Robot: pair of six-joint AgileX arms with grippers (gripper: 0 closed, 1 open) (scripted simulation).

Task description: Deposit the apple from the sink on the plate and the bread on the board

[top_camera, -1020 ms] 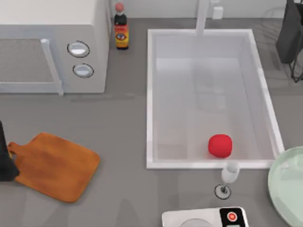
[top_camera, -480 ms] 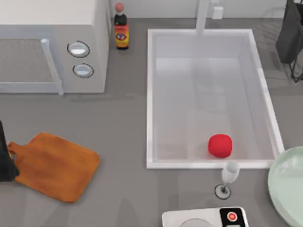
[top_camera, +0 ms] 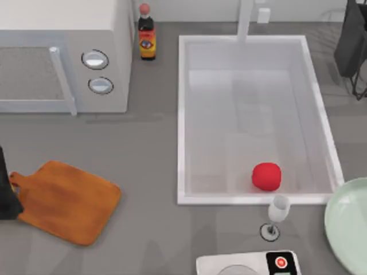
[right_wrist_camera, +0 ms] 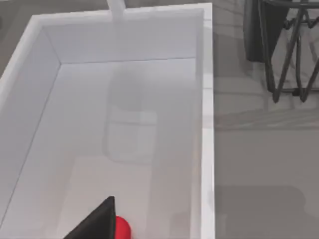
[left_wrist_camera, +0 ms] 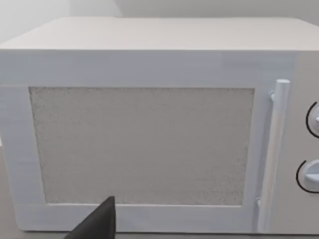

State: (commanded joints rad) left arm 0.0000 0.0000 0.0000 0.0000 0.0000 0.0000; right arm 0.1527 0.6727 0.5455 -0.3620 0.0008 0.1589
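The left arm's black body sits at the table's left edge (top_camera: 4, 192), just beside the handle end of the flat orange-brown wooden cutting board (top_camera: 66, 200). One dark fingertip (left_wrist_camera: 97, 224) of the left gripper shows in the left wrist view; whether its fingers are apart or together cannot be told. The board lies flat on the grey table (top_camera: 146, 172). Its long axis runs diagonally, and the short handle stub with the hole (top_camera: 15, 180) points toward the left arm and the table's left edge.

Beyond the left gripper stands the white box-shaped microwave oven (left_wrist_camera: 149, 134), door and vertical bar handle (left_wrist_camera: 271, 154) facing the wrist camera.

One dark fingertip (right_wrist_camera: 94, 221) of the right gripper shows in the right wrist view, above the large rectangular white sink (right_wrist_camera: 207, 124); the state of its fingers cannot be told. The small smooth round red apple (right_wrist_camera: 122, 226) rests on the sink floor just beside that fingertip, in the basin's near right part (top_camera: 266, 176). Being round, it shows no long axis.

Outside the sink's near rim stands a clear wine glass (top_camera: 277, 213); further right lies the round pale mint-green plate (top_camera: 350, 223), cut off by the frame. A dark sauce bottle (top_camera: 147, 33) stands between microwave and sink. A black wire rack (right_wrist_camera: 289, 45) stands beyond the sink's far corner.
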